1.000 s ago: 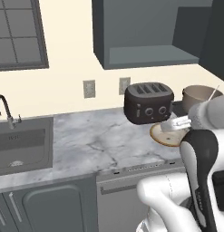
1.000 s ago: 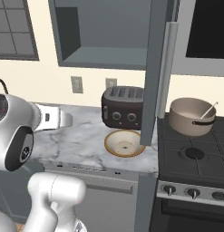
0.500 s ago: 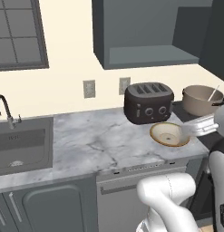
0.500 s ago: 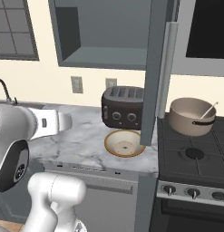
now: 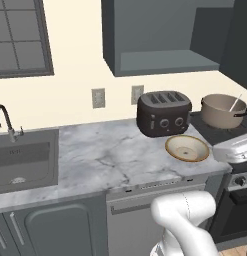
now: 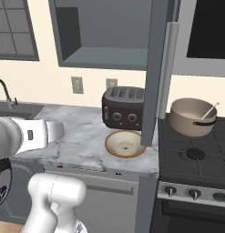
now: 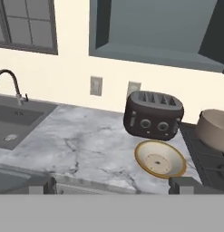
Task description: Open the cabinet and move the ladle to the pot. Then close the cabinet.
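Ladle (image 6: 208, 110): in pot (image 6: 192, 118) | cabinet (image 6: 155, 68): open | fingers (image 7: 182, 184): spread wide, holding nothing

dark toaster (image 5: 164, 112) behind yellow-rimmed bowl (image 5: 187, 148) on marble counter (image 5: 105, 155)

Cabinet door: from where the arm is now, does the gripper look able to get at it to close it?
Probably yes. The cabinet door stands open, edge-on over the counter, its handle unobstructed. The gripper is open and holding nothing, and sits about level with the door's lower part.

Cream wall (image 5: 70, 85); dark-framed window (image 5: 20, 40); grey marble counter (image 5: 105, 155).
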